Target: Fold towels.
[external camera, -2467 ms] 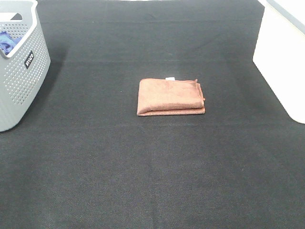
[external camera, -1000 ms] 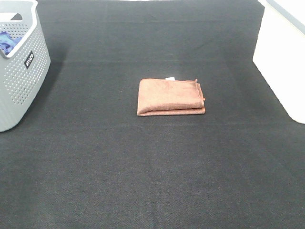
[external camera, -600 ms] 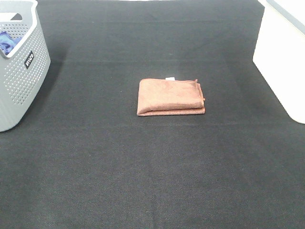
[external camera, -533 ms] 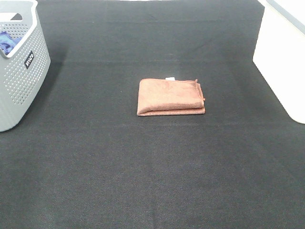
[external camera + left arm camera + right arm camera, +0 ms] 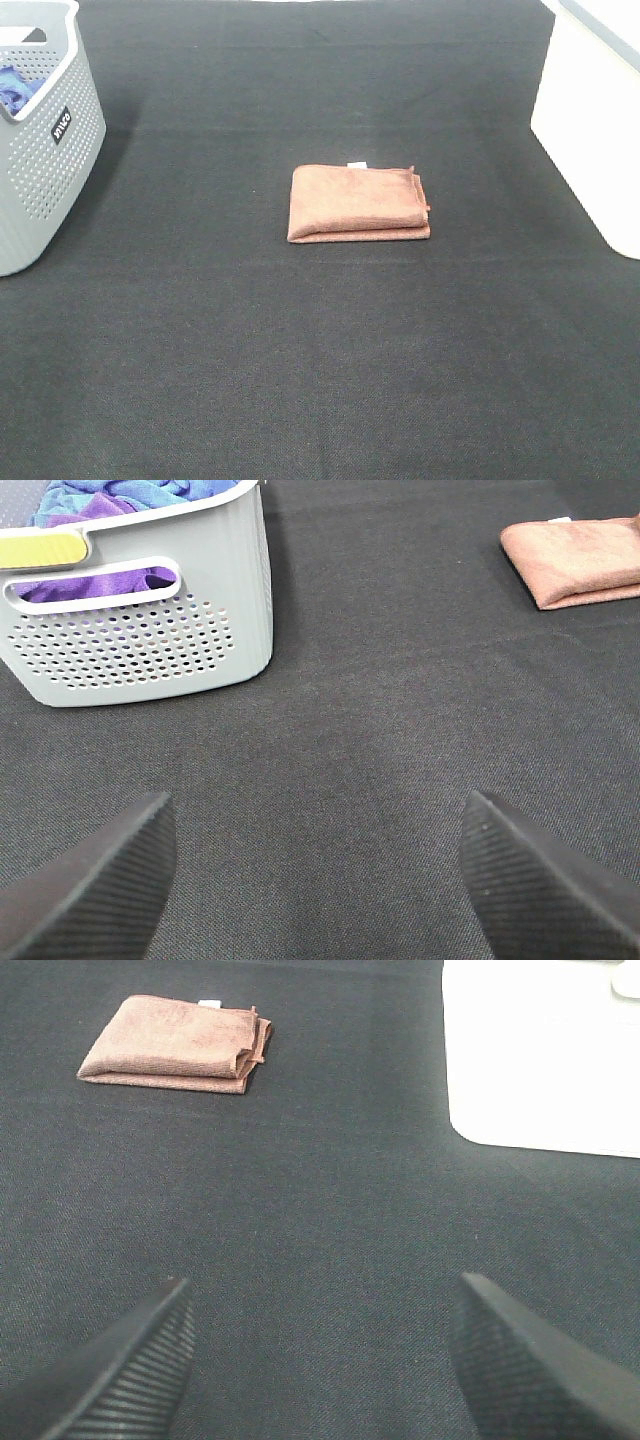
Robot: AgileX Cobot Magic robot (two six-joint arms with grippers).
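A reddish-brown towel [image 5: 358, 203] lies folded into a small rectangle at the middle of the black table, its small white tag [image 5: 356, 164] on the far edge. It also shows in the left wrist view [image 5: 580, 562] and the right wrist view [image 5: 176, 1043]. My left gripper [image 5: 318, 880] is open and empty, well above the table near the grey basket. My right gripper [image 5: 320, 1360] is open and empty, well short of the towel. Neither arm shows in the exterior high view.
A grey perforated basket [image 5: 40, 150] stands at the far left, holding blue and purple cloths [image 5: 110, 495]. A white box [image 5: 595, 120] stands at the right edge, also in the right wrist view [image 5: 545, 1055]. Black mat [image 5: 320, 360] covers the table.
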